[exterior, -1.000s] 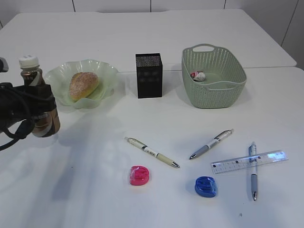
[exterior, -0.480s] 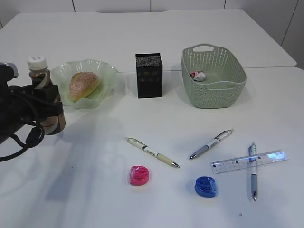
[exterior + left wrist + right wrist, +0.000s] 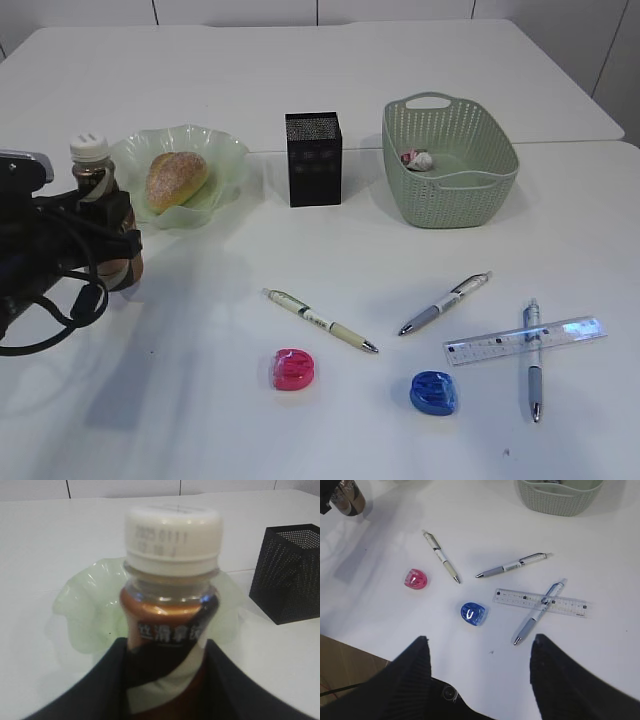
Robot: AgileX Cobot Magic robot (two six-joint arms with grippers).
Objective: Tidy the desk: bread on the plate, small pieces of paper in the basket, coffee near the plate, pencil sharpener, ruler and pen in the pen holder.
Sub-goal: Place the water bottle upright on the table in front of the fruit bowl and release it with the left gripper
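My left gripper (image 3: pixel 112 238) is shut on the brown coffee (image 3: pixel 98 190) bottle, upright just left of the plate (image 3: pixel 226 152); its fingers clasp the label below the white cap (image 3: pixel 171 526). The bread (image 3: pixel 176 179) lies in the plate. A crumpled paper (image 3: pixel 416 159) sits in the basket (image 3: pixel 498 170). Three pens (image 3: pixel 320 321) (image 3: pixel 445 303) (image 3: pixel 532 362), the clear ruler (image 3: pixel 500 343), a pink sharpener (image 3: pixel 293 369) and a blue sharpener (image 3: pixel 433 392) lie on the desk's front. The pen holder (image 3: pixel 313 160) stands mid-desk. My right gripper (image 3: pixel 480 639) hovers open in front of the pens and sharpeners.
The rightmost pen lies across the ruler (image 3: pixel 540 601). The desk's front edge shows at the lower left of the right wrist view, with brown floor (image 3: pixel 340 665) beyond. A seam between two tabletops runs behind the plate and basket.
My left gripper has carried the coffee bottle to the right and a little lower, closer to the plate. Everything else on the desk has stayed put.
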